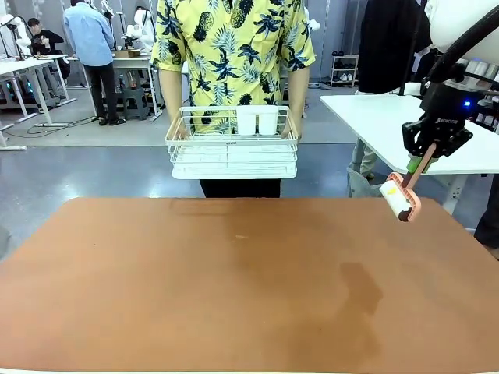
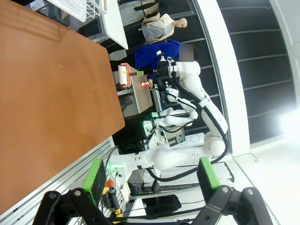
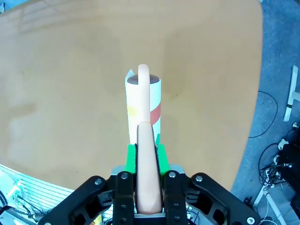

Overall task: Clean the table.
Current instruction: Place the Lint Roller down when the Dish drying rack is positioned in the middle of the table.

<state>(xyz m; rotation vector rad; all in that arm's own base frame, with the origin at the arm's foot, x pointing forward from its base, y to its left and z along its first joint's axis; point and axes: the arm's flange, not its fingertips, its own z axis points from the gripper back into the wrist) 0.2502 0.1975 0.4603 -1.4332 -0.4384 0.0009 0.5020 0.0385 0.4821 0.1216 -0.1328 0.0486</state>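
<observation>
The table has a wide reddish-brown top, and a tiny pale speck lies near its middle. My right gripper hangs above the far right corner, shut on the pink handle of a lint roller. The white roll hangs tilted below the fingers, a little above the tabletop. In the right wrist view the roller points away from the gripper over the table. My left gripper stands open beyond the table's edge, with nothing between its green pads.
A person in a yellow patterned shirt stands at the far edge holding a white wire rack with two white cups in it. A white-topped table stands behind the right arm. The floor to the right holds cables.
</observation>
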